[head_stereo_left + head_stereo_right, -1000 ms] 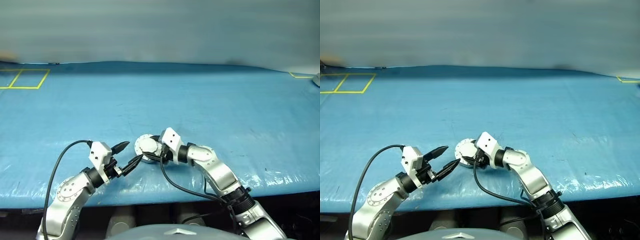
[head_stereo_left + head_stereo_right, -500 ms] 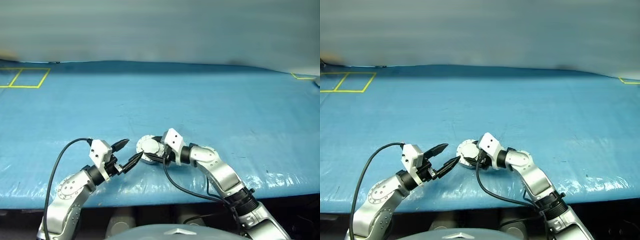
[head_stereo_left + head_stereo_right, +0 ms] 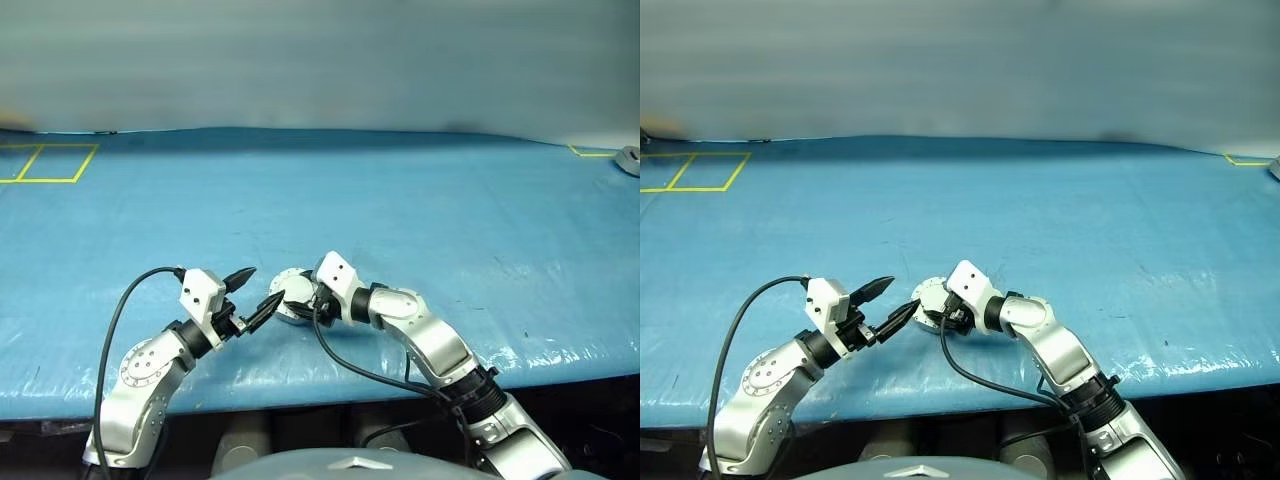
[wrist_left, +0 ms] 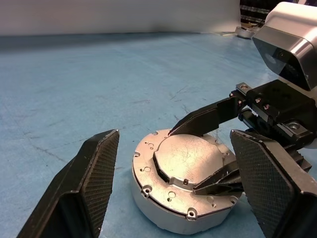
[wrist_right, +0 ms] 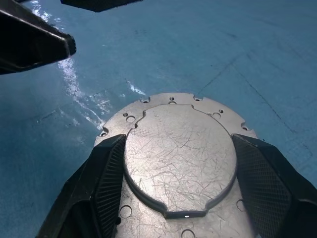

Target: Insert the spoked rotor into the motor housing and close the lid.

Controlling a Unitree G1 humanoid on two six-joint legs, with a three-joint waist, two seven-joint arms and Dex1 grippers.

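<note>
**Two tools working at one closed motor unit**

One round silver housing point(image 4: 185, 186) is sitting on the blue bench point(image 3: 400, 200), its plain grey lid point(image 5: 179, 158) lying flat on top. The right tool point(image 5: 178, 198) is straddling the lid's raised centre, fingers closed on its edges, gripping it. The left tool point(image 4: 178, 198) is hovering just beside the housing, released. The rotor is presumably inside. To finish well, press the lid evenly while steadying the housing's side. Count: two tools, one housing, one lid.
</note>
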